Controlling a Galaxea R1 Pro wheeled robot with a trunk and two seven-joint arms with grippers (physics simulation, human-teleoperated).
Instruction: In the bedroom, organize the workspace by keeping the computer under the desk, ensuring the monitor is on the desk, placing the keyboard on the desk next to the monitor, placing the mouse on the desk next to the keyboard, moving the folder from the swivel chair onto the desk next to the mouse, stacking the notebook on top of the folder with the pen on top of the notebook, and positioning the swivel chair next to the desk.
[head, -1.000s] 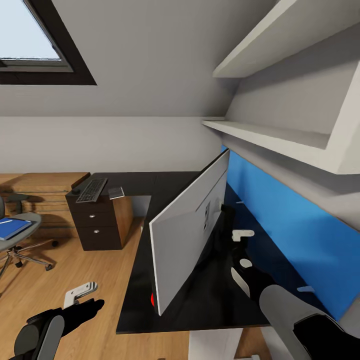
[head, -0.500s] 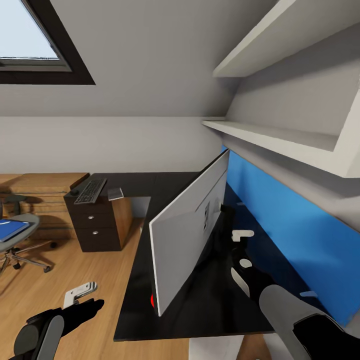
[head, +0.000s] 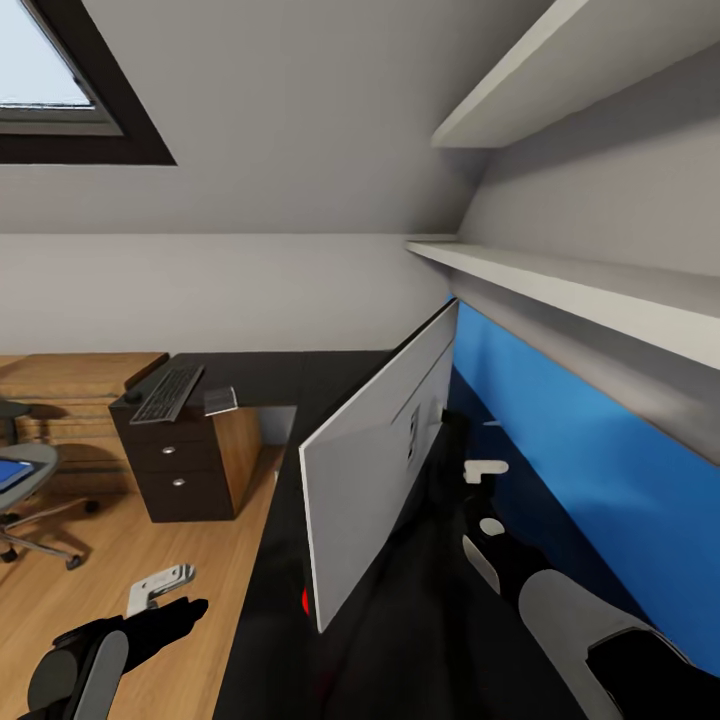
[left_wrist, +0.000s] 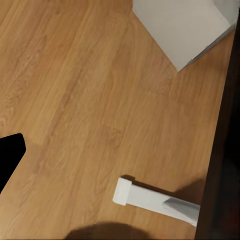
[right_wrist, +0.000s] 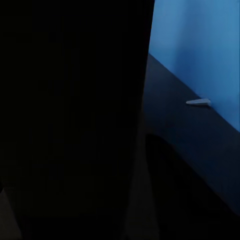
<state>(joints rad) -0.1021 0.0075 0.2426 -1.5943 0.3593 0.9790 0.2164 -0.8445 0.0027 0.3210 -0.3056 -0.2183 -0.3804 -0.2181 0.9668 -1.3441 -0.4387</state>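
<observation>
**As the View Swung, the Monitor Held Its Place Over the Desk**

While the whole head view slid sideways, the monitor (head: 375, 470) sat at the very same spot in it as half a second ago. Its white back faced us, it was tilted, and the red dot was at its lower corner. It stood over the black top of the desk (head: 300, 365), though whether its stand was touching the top I could not tell.

Both grippers were unmoved in the view too. The right gripper (head: 487, 497) hung just behind the monitor, by its stand. In the right wrist view all was near-black beside the blue wall panel (right_wrist: 200, 45), so I could not tell how its jaws stood.

The left gripper (head: 165, 598) hovered over the wood floor (left_wrist: 75, 90) on the monitor's screen side, well apart from it. Its jaws were spread wide with nothing between them.

Everything else had drifted since the earlier frame. The desk's near edge had dropped out of the bottom of the view.

Far beyond the monitor, the keyboard (head: 168, 392) and the notebook (head: 221, 401) lay side by side on the desk's other wing, above the drawers (head: 175, 465). They showed farther left than before.

Farther still from the monitor, the swivel chair (head: 25, 455) had slipped to the view's edge. Just a sliver of the blue folder (head: 9, 472) showed on its seat.
</observation>
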